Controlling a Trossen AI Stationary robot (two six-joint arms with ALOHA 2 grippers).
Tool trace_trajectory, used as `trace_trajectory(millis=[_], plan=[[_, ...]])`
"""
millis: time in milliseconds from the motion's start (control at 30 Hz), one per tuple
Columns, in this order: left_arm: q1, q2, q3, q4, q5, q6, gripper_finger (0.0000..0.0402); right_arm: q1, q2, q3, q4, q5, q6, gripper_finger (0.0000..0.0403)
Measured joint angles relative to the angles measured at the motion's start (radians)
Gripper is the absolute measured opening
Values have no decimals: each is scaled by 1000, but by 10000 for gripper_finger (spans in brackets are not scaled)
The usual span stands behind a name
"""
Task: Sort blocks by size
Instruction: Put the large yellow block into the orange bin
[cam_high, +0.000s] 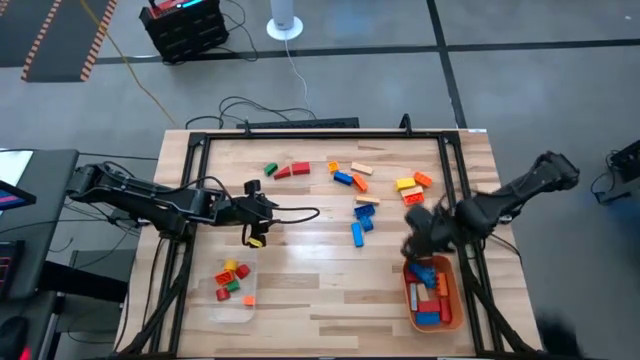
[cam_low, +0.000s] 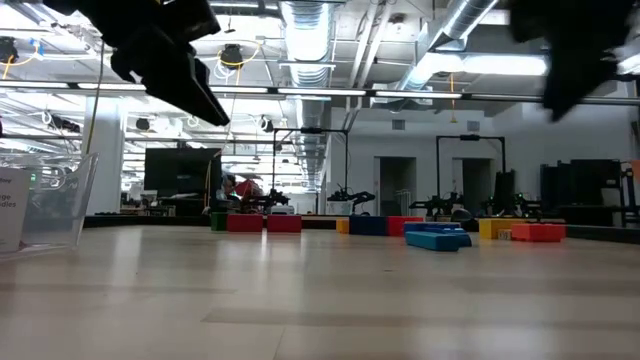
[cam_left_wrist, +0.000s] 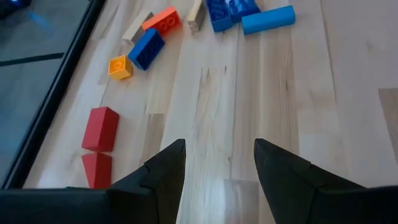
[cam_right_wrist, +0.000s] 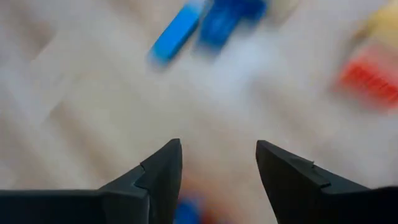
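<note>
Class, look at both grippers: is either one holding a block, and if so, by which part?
Neither. The left gripper and the right gripper both stand open with bare table below the left and the orange tray below the right; no block is held.

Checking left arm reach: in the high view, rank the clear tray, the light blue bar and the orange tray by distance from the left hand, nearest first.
From the left hand, open over bare wood left of centre:
1. Clear tray, on its near-left side, holding small blocks.
2. Light blue bar, to its right at mid-table.
3. Orange tray, far right near corner, under the right hand.
</note>
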Motion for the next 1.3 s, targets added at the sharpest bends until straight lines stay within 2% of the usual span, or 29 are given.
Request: trace_trajectory(millis=[67, 200, 400, 533, 667, 867, 967, 1167, 1300], plan=[[0, 0, 0, -1, 0, 0, 184, -94, 6, 0, 6, 53, -91, 232], [0, 0, 0, -30, 1, -12, 184, -306, 58, 0, 38, 47, -347, 233], [0, 0, 0, -46, 2, -13, 184, -624, 159, -1, 102, -82, -750, 234], [0, 0, 0, -59, 2, -12, 184, -773, 244, -1, 130, -152, -948, 234], [0, 0, 0, -62, 2, 0, 184, -843, 343, -1, 127, -154, -1118, 234], [0, 0, 0, -62, 2, 22, 184, -866, 449, -1, 130, -145, -1341, 234], [4, 0, 0, -62, 2, 29, 184, -875, 473, 6, 130, -107, -1389, 234], [37, 0, 0, -60, 3, 56, 184, -912, 502, 59, 148, -100, -1459, 234], [56, 0, 0, -64, 2, 57, 184, -945, 526, 66, 137, -153, -1489, 234]])
